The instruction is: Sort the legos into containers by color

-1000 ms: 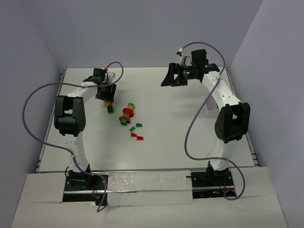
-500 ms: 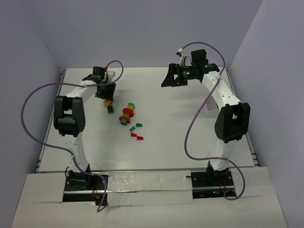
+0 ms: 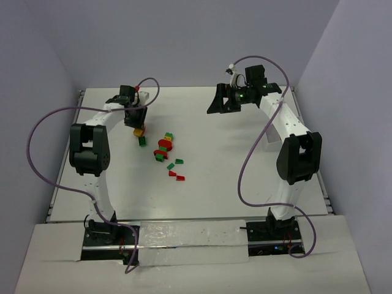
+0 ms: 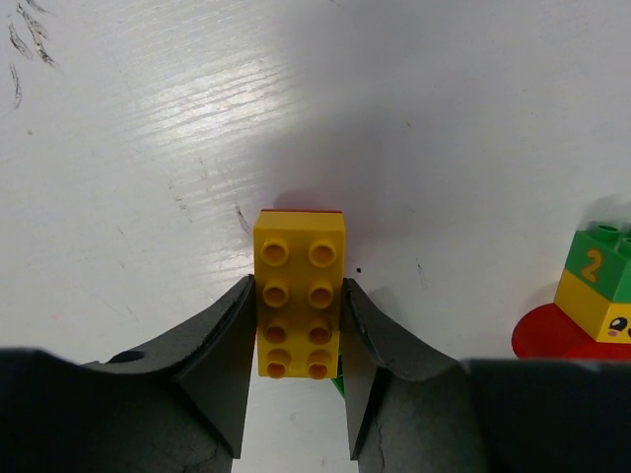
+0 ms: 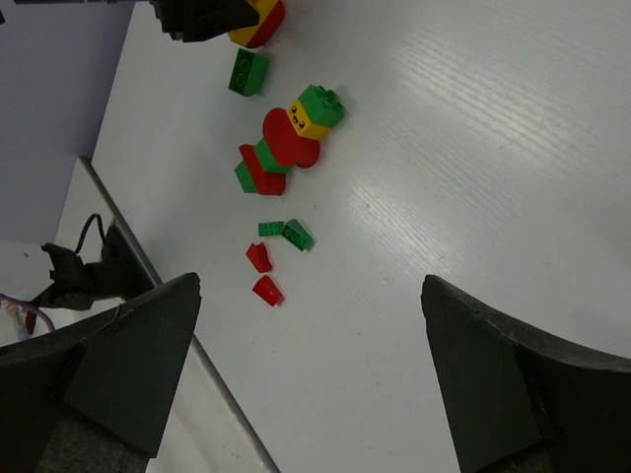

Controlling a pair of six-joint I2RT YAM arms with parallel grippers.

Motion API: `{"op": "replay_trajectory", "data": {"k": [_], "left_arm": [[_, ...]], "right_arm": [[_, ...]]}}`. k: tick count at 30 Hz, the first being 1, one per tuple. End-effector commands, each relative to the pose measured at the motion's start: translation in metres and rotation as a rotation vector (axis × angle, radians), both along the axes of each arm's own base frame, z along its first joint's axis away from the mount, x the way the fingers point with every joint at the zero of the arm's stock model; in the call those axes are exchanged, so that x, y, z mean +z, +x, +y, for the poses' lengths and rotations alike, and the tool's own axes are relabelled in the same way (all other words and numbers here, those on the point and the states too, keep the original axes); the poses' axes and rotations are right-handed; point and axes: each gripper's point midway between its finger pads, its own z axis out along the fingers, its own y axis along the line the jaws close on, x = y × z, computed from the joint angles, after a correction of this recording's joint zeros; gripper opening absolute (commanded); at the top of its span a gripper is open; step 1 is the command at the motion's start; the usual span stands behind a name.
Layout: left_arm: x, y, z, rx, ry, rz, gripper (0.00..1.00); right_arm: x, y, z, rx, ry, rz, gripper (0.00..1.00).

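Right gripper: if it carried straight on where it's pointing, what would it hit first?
Most likely bare table, right of the legos in its wrist view. Nothing lies between the right gripper's open fingers. Depth is unclear.

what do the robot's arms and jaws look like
The left arm and right arm both have white links and black joints. A purple cable loops along each. The jaws are matte black wedges that taper toward the tips.

Green brick [image 3: 143, 141] just beside left gripper [image 3: 138, 128]
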Motion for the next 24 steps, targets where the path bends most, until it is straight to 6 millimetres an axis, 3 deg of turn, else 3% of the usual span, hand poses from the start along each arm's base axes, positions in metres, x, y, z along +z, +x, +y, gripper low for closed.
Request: {"op": "replay_trajectory", "data": {"k": [1,3,4,8,10,11,12,14,15,17,19,24], "left_arm": [[0.026,0.008,-0.006,-0.025,-0.038,-0.03,0.26],[0.04,0.009,-0.01,-0.031,-0.092,-0.038,0.14],[0.063,0.012,-0.022,-0.052,-0.178,-0.065,0.01],[0.161,0.001,-0.05,-0.11,-0.541,-0.153,0.0],[0.207,-0.022,-0.075,-0.217,-0.747,-0.176,0.0],[0.221,-0.026,-0.078,-0.215,-0.779,-0.199,0.0],[0.244,-0.042,-0.089,-0.261,-0.879,-0.214,0.0],[0.272,-0.07,-0.103,-0.338,-1.032,-0.214,0.0],[0.274,-0.086,-0.107,-0.318,-1.098,-0.159,0.0],[0.302,-0.109,-0.113,-0.388,-1.222,-0.189,0.0],[0.295,-0.131,-0.116,-0.363,-1.329,-0.098,0.0],[0.315,-0.166,-0.118,-0.445,-1.476,-0.115,0.0]], "right_arm": [[0.021,-0.008,0.011,0.034,0.04,-0.05,1.0],[0.027,-0.011,0.013,0.044,0.059,-0.055,1.0],[0.032,-0.011,0.014,0.047,0.067,-0.069,1.0],[0.055,-0.02,0.024,0.102,0.156,-0.095,1.0],[0.069,-0.029,0.03,0.133,0.206,-0.107,1.0],[0.074,-0.031,0.031,0.151,0.222,-0.124,1.0],[0.083,-0.038,0.035,0.18,0.252,-0.145,1.0],[0.098,-0.052,0.043,0.233,0.302,-0.174,1.0],[0.099,-0.057,0.046,0.248,0.314,-0.171,1.0],[0.114,-0.074,0.055,0.31,0.355,-0.21,1.0],[0.123,-0.089,0.066,0.363,0.384,-0.226,1.0],[0.152,-0.112,0.086,0.453,0.458,-0.285,0.99]]}}
